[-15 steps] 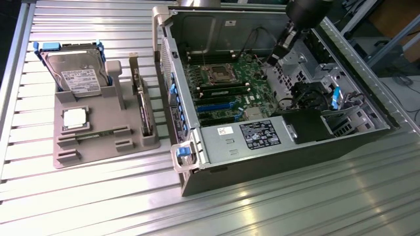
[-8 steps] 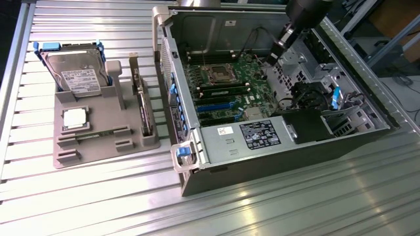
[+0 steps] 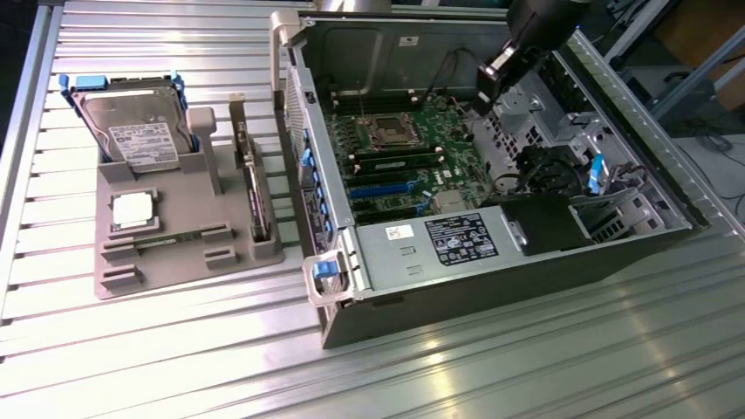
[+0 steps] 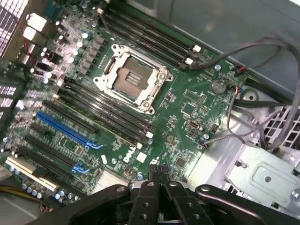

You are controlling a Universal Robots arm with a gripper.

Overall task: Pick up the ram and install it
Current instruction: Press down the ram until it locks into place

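**A:** How many parts are sitting on the grey tray (image 3: 117,281)?

**B:** Four: one hard drive (image 3: 140,131), one processor chip (image 3: 132,209), one expansion card (image 3: 250,188) standing on edge, and one ram (image 3: 169,238) lying flat beside the chip, well apart from the gripper (image 3: 489,87).

**A:** What is the wrist view adding?

**B:** The fingers (image 4: 145,199) are pressing together on nothing, hanging over the motherboard (image 4: 187,108), where one empty socket (image 4: 131,79) is sitting.

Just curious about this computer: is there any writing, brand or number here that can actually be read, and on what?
"DELL": white logo on the green motherboard, wrist view.
Hard drive label: print too small to read.
Black power supply label: blurred, unreadable.
White sticker beside it: unreadable.
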